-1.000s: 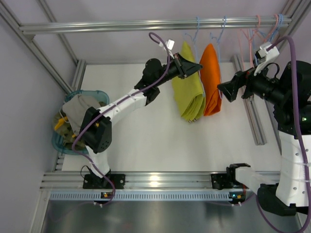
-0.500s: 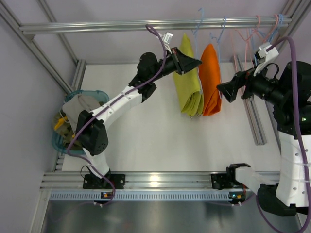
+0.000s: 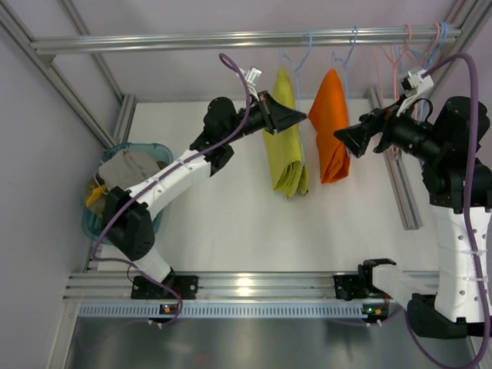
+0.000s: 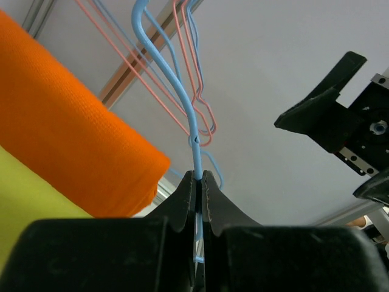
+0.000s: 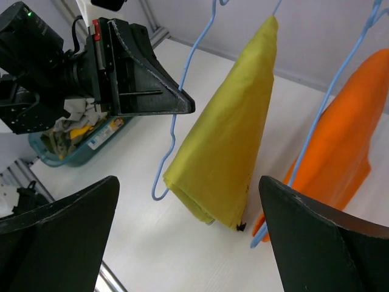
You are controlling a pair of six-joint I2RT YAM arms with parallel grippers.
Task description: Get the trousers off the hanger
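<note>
Pinching thin blue wire hanger (image 4: pixel 194 155) beside mustard yellow-green folded trousers (image 3: pixel 283 150), left end effector (image 4: pixel 199 179) is risking the wire twisting loose; right end effector (image 3: pixel 347 138) is hovering apart.

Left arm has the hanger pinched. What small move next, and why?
Probably ease the right end effector forward onto the yellow-green trousers: it is open and facing them, while the left end effector is shut on their blue hanger.
</note>
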